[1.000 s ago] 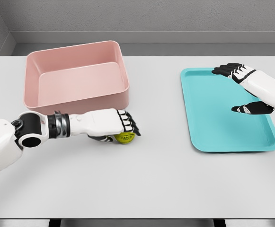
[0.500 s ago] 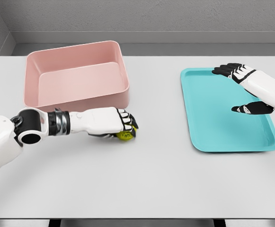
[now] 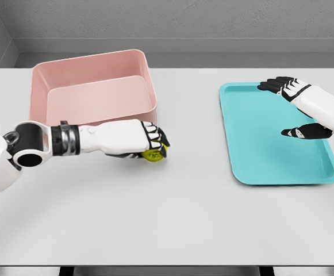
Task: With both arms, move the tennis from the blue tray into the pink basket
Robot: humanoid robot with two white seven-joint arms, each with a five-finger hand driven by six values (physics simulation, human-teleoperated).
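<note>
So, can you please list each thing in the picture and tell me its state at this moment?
tennis ball: out of the tray, gripped in the left robot hand, in front of the basket
left robot hand: fingers curled over the ball
right robot hand: open, holding nothing, over the tray
pink basket: upright, nothing inside
blue tray: flat on the table, nothing on it

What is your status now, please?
Left hand shut on tennis ball, beside pink basket. Right hand open over blue tray. Nothing blocking.
</note>
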